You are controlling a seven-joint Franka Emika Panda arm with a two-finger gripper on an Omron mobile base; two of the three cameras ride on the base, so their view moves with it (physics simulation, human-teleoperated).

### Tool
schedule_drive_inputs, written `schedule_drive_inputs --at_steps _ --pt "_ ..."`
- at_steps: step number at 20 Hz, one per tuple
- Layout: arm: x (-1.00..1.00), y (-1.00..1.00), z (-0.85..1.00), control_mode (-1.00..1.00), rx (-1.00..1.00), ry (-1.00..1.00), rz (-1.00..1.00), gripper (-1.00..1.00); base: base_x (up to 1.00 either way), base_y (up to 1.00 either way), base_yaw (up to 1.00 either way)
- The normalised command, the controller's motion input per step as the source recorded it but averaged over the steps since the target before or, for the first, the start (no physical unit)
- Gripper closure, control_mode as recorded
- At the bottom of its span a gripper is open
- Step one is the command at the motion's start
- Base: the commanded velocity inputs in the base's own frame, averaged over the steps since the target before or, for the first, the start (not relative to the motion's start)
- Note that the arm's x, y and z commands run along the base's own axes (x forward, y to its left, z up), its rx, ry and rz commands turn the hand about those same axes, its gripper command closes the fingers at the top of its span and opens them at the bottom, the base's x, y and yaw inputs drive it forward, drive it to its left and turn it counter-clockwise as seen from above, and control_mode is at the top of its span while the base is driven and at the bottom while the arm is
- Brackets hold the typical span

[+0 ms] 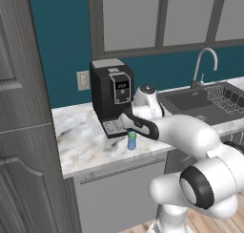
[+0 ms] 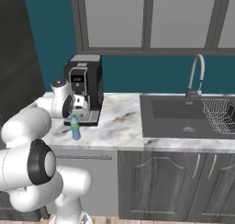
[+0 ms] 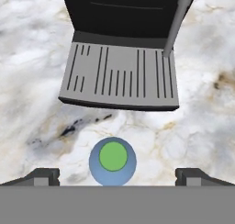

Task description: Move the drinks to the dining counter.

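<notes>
Above the small bottle (image 3: pixel 112 159) | pincer (image 3: pixel 117 175) wide apart | beside coffee machine (image 3: pixel 120 48)

The bottle (image 1: pixel 132 140) stands on the worktop (image 1: pixel 86 146) just before the coffee machine (image 1: pixel 112 96), seemingly apart, sink (image 1: pixel 200 103) well right.
</notes>
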Motion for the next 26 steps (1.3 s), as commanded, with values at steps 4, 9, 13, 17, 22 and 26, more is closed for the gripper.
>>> schedule_drive_inputs --at_steps 4,9,13,17,22,26 --pt "0.01 0.0 -0.14 -1.0 0.0 0.0 0.0 -1.0 0.0 0.0 0.0" --pt "0.0 0.0 -0.12 -1.0 0.0 0.0 0.0 -1.0 0.0 0.0 0.0" --pt "0.0 0.0 -0.09 -1.0 0.0 0.0 0.0 -1.0 0.0 0.0 0.0" --pt "0.0 0.04 -0.01 -1.0 0.0 -0.02 0.0 -1.0 0.0 0.0 0.0" --pt "0.0 0.09 -0.01 -1.0 0.0 -0.03 0.0 -1.0 0.0 0.0 0.0" --pt "0.0 0.07 -0.03 -1.0 0.0 -0.02 0.0 -1.0 0.0 0.0 0.0"
